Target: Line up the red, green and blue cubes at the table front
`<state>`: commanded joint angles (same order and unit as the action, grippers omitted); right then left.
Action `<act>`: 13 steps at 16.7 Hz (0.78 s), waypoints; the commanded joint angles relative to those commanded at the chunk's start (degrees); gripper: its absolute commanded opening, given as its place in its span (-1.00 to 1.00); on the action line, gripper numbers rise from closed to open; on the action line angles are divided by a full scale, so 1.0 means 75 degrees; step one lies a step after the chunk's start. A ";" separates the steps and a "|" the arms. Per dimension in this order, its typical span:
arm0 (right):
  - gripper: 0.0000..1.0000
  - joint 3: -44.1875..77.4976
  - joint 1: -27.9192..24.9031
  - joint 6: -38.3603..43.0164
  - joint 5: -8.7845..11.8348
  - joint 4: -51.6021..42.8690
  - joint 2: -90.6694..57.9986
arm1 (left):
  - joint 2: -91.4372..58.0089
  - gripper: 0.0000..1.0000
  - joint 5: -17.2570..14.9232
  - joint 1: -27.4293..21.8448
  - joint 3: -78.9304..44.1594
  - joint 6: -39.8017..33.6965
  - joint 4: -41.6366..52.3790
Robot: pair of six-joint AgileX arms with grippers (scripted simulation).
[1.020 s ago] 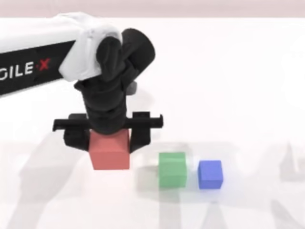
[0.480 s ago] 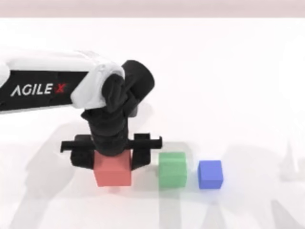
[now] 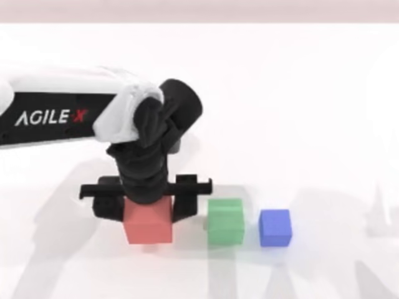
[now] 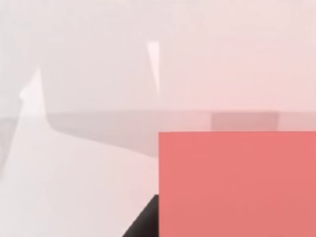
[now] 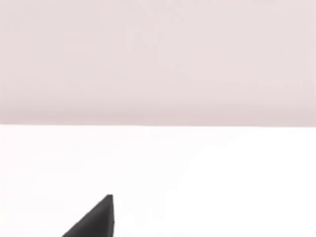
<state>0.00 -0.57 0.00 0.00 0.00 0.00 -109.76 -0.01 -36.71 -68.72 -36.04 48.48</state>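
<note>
Left gripper [image 3: 147, 208] is down over the red cube [image 3: 148, 225], one black finger [image 3: 182, 205] on each side face, looks clamped on it. The cube sits between the jaws, its front half sticking out past them toward the table [image 3: 324, 112] front. Can't tell from the top view if it's touching the surface or just off it. Left wrist view is mostly pale table, red face [image 4: 237, 182] at lower right, nothing else useful there.

Just beside the jaws, on the right: green cube [image 3: 225, 219], small gap to the finger, not touching. Beyond that the blue cube [image 3: 275, 227], apart from the green. All three roughly in one row already, red slightly off line if anything.

Handling, my read: rigid matte block, light, flat parallel faces, so a side-face pinch at mid-height is right. The risk is twisting if the grip is off-centre, or the right-hand finger bumping the green on opening. Open straight, lift straight.

Right arm isn't in the top view; its wrist camera shows only bare table and one dark fingertip [image 5: 96, 219], jaw state unreadable.
</note>
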 joint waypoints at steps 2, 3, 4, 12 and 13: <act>1.00 0.0000 0.0000 0.0000 0.0000 0.0000 0.0000 | 0.0000 0.21 0.0000 0.0000 0.0000 0.0000 0.0000; 1.00 0.0000 0.0000 0.0000 0.0000 0.0000 0.0000 | 0.0000 0.36 0.0000 0.0000 0.0000 0.0000 0.0000; 1.00 0.0000 0.0000 0.0000 0.0000 0.0000 0.0000 | 0.0000 0.51 0.0000 0.0000 0.0000 0.0000 0.0000; 1.00 0.0000 0.0000 0.0000 0.0000 0.0000 0.0000 | 0.0000 1.00 0.0000 0.0000 0.0000 0.0000 0.0000; 1.00 0.0000 0.0000 0.0000 0.0000 0.0000 0.0000 | 0.0000 1.00 0.0000 0.0000 0.0000 0.0000 0.0000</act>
<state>0.00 -0.57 0.00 0.00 0.00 0.00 -109.76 -0.01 -36.71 -68.72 -36.04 48.48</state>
